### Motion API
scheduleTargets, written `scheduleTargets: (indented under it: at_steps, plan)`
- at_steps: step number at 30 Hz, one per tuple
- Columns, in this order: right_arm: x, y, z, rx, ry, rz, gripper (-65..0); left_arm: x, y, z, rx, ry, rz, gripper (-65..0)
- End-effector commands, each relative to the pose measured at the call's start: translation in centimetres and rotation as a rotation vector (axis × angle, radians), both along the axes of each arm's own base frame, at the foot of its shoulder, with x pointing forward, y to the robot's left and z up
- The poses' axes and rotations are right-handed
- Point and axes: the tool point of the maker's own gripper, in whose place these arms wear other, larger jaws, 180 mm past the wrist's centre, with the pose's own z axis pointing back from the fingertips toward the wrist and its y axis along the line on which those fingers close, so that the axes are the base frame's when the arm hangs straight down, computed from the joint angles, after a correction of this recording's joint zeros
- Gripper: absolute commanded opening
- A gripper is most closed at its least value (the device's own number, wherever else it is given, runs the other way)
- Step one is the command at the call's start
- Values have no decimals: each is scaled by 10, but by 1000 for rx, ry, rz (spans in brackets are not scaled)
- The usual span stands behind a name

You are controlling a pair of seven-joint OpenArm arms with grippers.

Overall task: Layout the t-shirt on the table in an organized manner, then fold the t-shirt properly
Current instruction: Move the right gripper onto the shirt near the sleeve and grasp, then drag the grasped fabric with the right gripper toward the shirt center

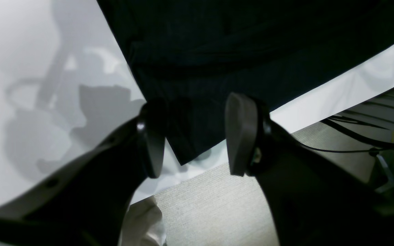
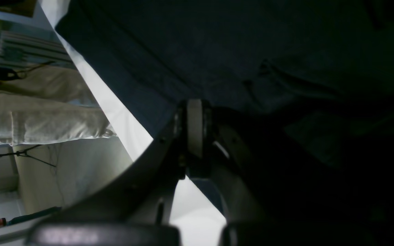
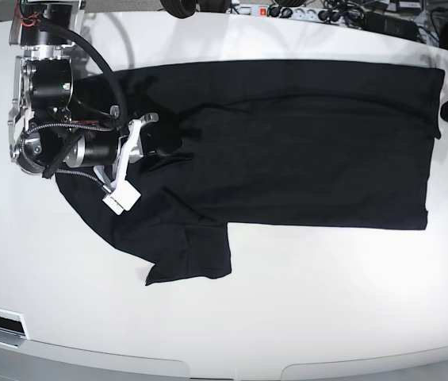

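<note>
The right gripper (image 2: 195, 136) is shut tight. It hangs well above the shirt (image 3: 287, 151), near the collar end, with dark cloth all around its tip. I cannot tell if any cloth is pinched between its jaws, because that part is too dark. It is moving above the shirt, without pressing on it.

The left gripper (image 1: 195, 136) is partly open and holds nothing. A corner of the shirt's bottom hem lies just ahead of it, between its two fingers (image 1: 239, 133), close to the worktop (image 1: 29, 51) edge. It looks set there so it can close on that corner and pull the hem straight.

Farther out, the shirt lies spread flat on the white worktop, with its body stretched between the two grippers. One sleeve (image 3: 188, 254) sticks out toward the near edge, off to the side of the right gripper. The cloth by that sleeve and under the right arm looks bunched, so I think laying out is nearly done and folding is not yet begun.
</note>
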Motion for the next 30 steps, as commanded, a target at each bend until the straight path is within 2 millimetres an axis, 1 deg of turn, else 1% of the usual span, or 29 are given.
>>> scheduleTargets:
  at_steps: [1, 4, 5, 6, 10, 12, 14, 16, 20, 23, 27, 28, 30]
  plan:
    - [10, 2, 12, 31, -47, -9, -639, 9, 7, 13, 19, -32, -13, -365]
    - [9, 2, 12, 32, -46, -10, -493, 9, 7, 13, 19, -31, -13, -365]
    - [9, 3, 12, 33, -46, -8, -452, 9, 7, 13, 19, -32, -13, -365]
    - [8, 4, 12, 33, -45, -2, -426, 9, 7, 13, 19, -32, -12, -365]
    - [1, 19, 11, 30, -44, 58, -423, 9, 7, 13, 19, -32, -12, -365]
    - [1, 25, 10, -11, -75, 86, -423, 9, 7, 13, 19, -32, -13, -365]
    - [4, 28, 9, -87, -131, 114, -423, 9, 7, 13, 19, -32, -13, -365]
    - [8, 33, 13, -158, -206, 150, -423, 9, 7, 13, 20, -31, -13, -365]
    - [15, 35, 21, -318, -385, 233, -423, 9, 7, 13, 20, -31, -13, -365]
    - [11, 41, 12, -397, -463, 306, -423, 9, 7, 13, 20, -31, -13, -365]
    - [-3, 51, -2, -462, -529, 395, -423, 9, 7, 13, 19, -31, -12, -365]
    - [-4, 53, -4, -477, -543, 394, -423, 9, 7, 13, 19, -32, -12, -365]
    - [6, 49, -5, -533, -563, 333, -423, 9, 7, 13, 19, -31, -12, -365]
